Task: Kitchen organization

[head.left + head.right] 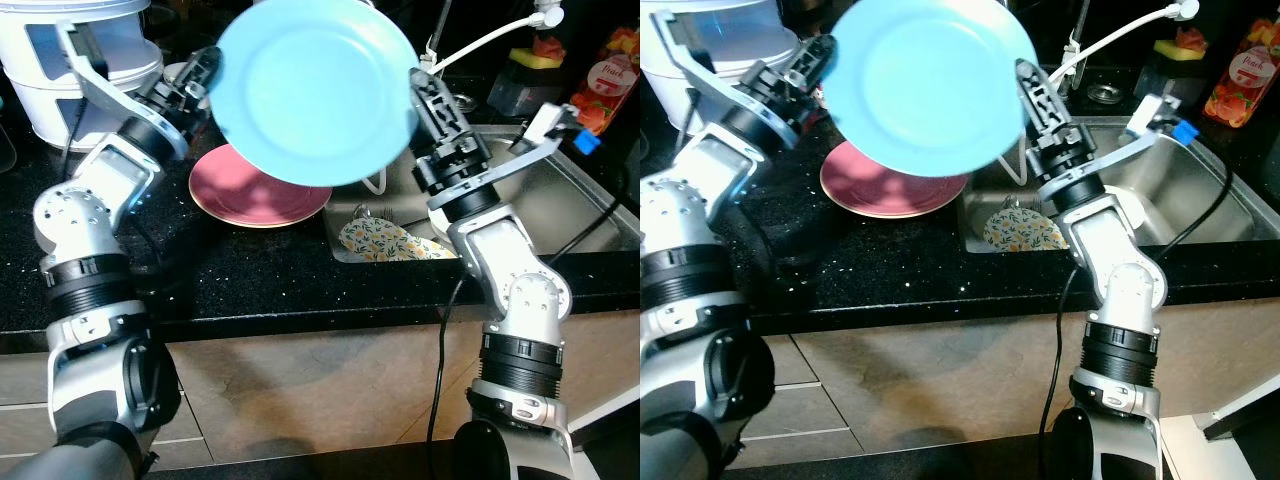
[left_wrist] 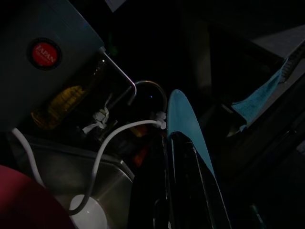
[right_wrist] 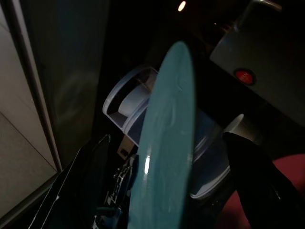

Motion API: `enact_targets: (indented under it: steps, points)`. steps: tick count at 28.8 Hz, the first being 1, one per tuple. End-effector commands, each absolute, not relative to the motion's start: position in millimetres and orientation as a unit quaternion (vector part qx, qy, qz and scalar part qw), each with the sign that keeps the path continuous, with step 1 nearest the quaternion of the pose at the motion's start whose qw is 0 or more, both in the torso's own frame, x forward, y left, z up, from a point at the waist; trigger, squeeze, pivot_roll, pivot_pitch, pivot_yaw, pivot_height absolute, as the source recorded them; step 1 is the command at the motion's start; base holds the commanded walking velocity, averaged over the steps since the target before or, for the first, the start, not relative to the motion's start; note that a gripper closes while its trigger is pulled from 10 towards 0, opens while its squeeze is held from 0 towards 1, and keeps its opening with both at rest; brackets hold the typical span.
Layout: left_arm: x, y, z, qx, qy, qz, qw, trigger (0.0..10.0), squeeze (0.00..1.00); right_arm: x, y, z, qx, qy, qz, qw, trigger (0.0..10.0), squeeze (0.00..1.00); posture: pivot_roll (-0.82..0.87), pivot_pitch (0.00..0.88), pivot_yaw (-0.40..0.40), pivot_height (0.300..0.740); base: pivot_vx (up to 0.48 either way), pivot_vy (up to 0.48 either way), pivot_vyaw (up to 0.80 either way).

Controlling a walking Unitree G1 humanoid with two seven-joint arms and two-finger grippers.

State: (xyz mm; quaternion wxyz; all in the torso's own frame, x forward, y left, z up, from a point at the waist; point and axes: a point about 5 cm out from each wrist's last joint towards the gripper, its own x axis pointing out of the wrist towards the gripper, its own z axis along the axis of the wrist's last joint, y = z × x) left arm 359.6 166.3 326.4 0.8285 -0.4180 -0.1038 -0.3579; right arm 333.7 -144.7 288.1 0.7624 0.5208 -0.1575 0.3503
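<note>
Blue plate (image 1: 315,90) above speckled black counter (image 1: 250,270), perhaps kitchen.

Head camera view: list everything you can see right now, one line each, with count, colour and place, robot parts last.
Round light blue plate: one, held up above the counter between both claws.
Round pink plate: one, flat on the black speckled counter, left of the sink.
Steel sink: one, silver, right of the counter.
Floral yellow-patterned dish: one, in the sink's near left corner.
White tubs: two, stacked, back left.
Red juice bottle: one, back right.
Left claw: at the blue plate's left edge.
Right claw: at its right edge.
</note>
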Motion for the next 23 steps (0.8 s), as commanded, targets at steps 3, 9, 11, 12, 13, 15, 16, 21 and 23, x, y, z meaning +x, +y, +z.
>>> enact_targets:
  steps: [3,9,11,12,13,15,16,21,23]
  points:
    - [358,159,323,-0.422,-0.096,-0.369,0.822,10.0,0.0,333,-144,282,0.529,-0.142,0.348,0.76,10.0,0.0,0.11,0.043,-0.048,0.74,0.0,0.0,0.0]
    - [360,152,315,-0.402,-0.074,-0.361,0.838,10.0,0.0,334,-145,281,0.516,-0.139,0.333,0.777,0.0,0.0,0.11,0.052,-0.047,0.74,0.0,0.0,0.0]
    - [362,142,308,-0.371,-0.056,-0.352,0.858,10.0,0.0,335,-145,279,0.515,-0.135,0.332,0.779,0.0,0.0,0.11,0.052,-0.047,0.74,0.0,0.0,0.0]
    - [362,138,304,-0.353,-0.051,-0.349,0.867,10.0,0.0,336,-145,278,0.514,-0.133,0.329,0.781,0.0,0.0,0.11,0.054,-0.048,0.74,0.0,0.0,0.0]
    - [359,131,301,-0.335,-0.055,-0.355,0.871,10.0,0.0,337,-146,276,0.514,-0.132,0.323,0.783,0.0,0.0,0.11,0.054,-0.048,0.74,0.0,0.0,0.0]
    - [356,127,302,-0.326,-0.061,-0.361,0.872,10.0,0.0,337,-147,276,0.515,-0.132,0.32,0.784,0.0,0.0,0.11,0.054,-0.048,0.74,0.0,0.0,0.0]
    - [354,123,302,-0.313,-0.067,-0.368,0.873,10.0,0.0,337,-148,275,0.514,-0.132,0.318,0.786,0.0,0.0,0.11,0.055,-0.048,0.74,0.0,0.0,0.0]
    - [343,114,308,-0.279,-0.104,-0.399,0.867,10.0,0.0,338,-151,271,0.508,-0.128,0.307,0.794,0.0,0.0,0.11,0.055,-0.048,0.74,0.0,0.0,0.0]
    - [341,114,310,-0.279,-0.111,-0.404,0.864,10.0,0.0,338,-152,270,0.506,-0.127,0.305,0.796,0.0,0.0,0.11,0.055,-0.048,0.74,0.0,0.0,0.0]
